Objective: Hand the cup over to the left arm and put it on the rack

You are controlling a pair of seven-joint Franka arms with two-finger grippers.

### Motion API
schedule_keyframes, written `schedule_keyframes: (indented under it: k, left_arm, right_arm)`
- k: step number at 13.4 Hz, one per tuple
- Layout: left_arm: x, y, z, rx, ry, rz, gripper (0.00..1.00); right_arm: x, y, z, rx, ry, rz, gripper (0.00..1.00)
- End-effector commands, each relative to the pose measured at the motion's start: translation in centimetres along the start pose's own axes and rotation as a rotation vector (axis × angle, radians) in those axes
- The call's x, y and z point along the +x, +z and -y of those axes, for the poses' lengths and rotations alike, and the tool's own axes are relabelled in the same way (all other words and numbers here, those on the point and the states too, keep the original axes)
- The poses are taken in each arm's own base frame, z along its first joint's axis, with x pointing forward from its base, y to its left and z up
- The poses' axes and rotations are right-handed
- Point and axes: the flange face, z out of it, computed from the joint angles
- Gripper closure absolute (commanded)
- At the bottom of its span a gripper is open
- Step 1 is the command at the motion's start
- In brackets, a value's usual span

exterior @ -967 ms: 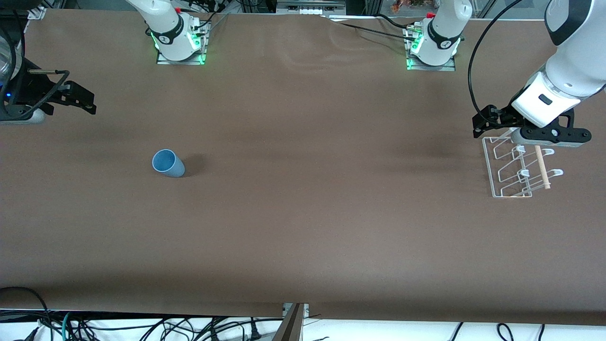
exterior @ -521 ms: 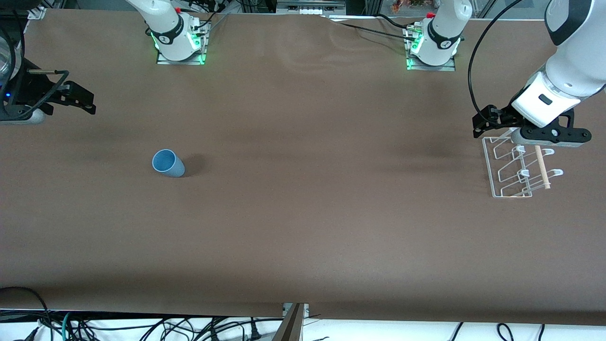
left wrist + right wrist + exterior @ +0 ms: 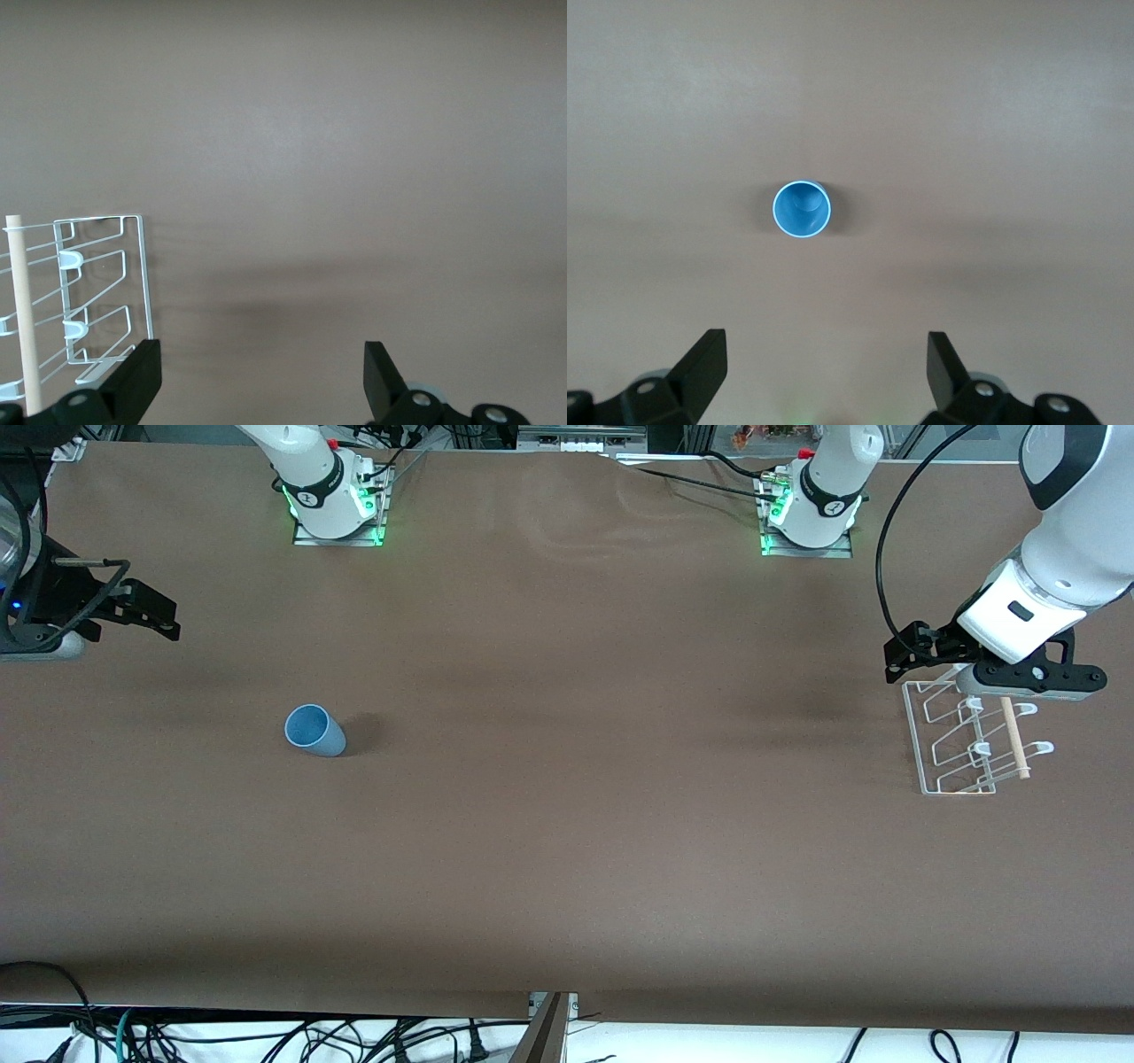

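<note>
None of the task is done yet: the cup (image 3: 314, 731) stands upright on the table toward the right arm's end, untouched, while the right gripper (image 3: 151, 615) and the left gripper (image 3: 1032, 677), above the rack (image 3: 961, 740), both wait spread wide and empty.

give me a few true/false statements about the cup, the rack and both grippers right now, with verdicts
1. The cup stands upright on the table with its mouth up. True.
2. The right gripper is shut on the cup. False: its fingers are open and empty, above the table at the right arm's end, and the cup stands free.
3. The left gripper is over the rack. True: it is open and holds nothing.
4. The cup hangs on one of the rack's prongs. False: it is on the table toward the right arm's end, well apart from the rack.
5. A wooden dowel lies across the rack. True.
</note>
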Motion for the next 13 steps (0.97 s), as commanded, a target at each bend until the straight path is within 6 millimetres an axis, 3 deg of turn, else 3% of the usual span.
schedule_keyframes:
  k: [1, 5, 10, 13]
  left_arm:
    - [-0.1, -0.8, -0.2, -0.017, 0.007, -0.007, 0.0]
    - [-0.1, -0.8, -0.2, -0.017, 0.01, -0.007, 0.0]
    - [-0.1, -0.8, -0.4, -0.017, 0.01, -0.007, 0.0]
    - [-0.1, -0.8, -0.4, -0.017, 0.01, -0.007, 0.0]
  right_arm:
    - [2.2, 2.1, -1.3, 0.016, 0.037, 0.007, 0.0]
    - [4.9, 6.3, -1.3, 0.018, 0.037, 0.015, 0.0]
    - [6.5, 12.9, -1.1, 0.018, 0.035, 0.039, 0.0]
    - [6.9, 19.2, -1.0, 0.019, 0.034, 0.038, 0.0]
